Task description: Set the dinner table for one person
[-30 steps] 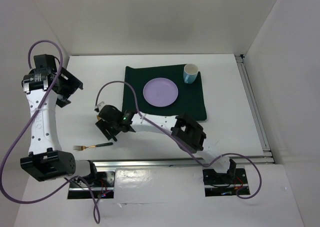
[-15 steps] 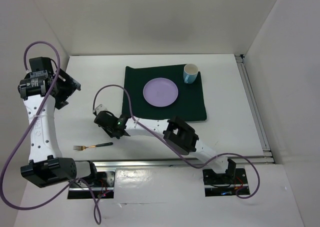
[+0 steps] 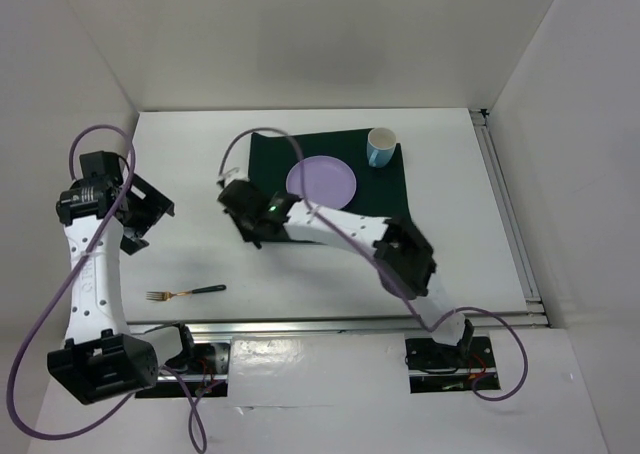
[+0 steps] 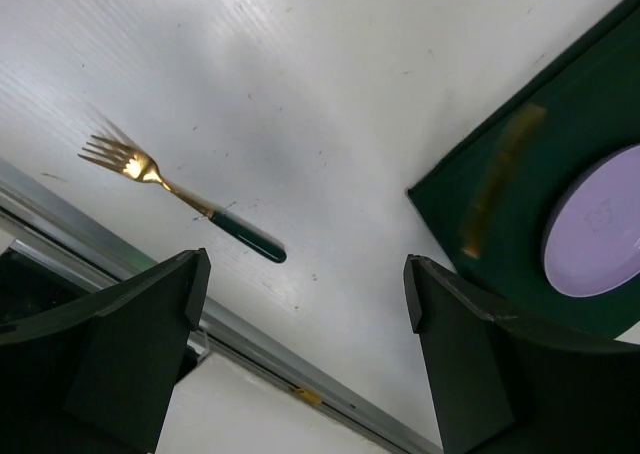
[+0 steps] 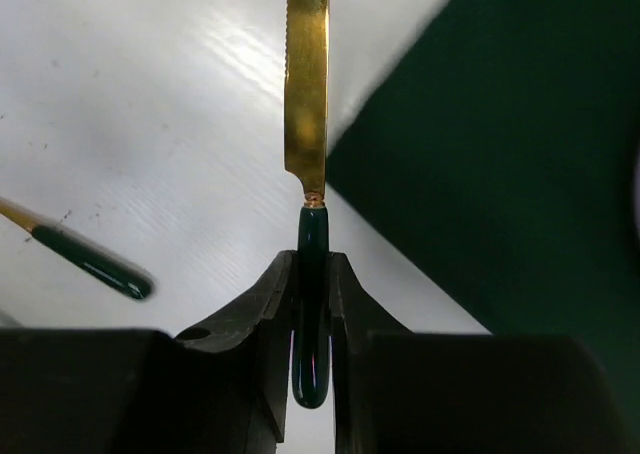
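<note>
Dark green handle, gold blade: the knife [image 5: 307,94] is clamped by its handle between the fingers of the right gripper [image 5: 312,274], blade pointing straight ahead. It is held at the left edge of the green mat [image 3: 385,189], with the blade over white tabletop just beside that edge. Whether it touches down cannot be told.

The dinner table [image 3: 470,264] is a flat white matte top lying under and all round the mat. It is judged rigid and smooth, so cutlery would likely skate on it if nudged. The cloth mat should give more grip.

On the mat: lilac plate [image 3: 321,185] near the centre, pale blue cup [image 3: 381,146] at the far right corner.

The fork [image 3: 186,293], in matching gold and green, lies flat on the table well off the mat's near-left corner, tines pointing away from the mat.

The left gripper [image 3: 145,214] hangs left of the mat, well apart, jaws spread wide, holding nothing.

Handling, as judged: the knife is thin, stiff and light, and its glossy handle may be slippery. The hold on the handle looks sensible. The fork lies low and flat, so it is best pinched across its green handle, fingers close to the tabletop.
</note>
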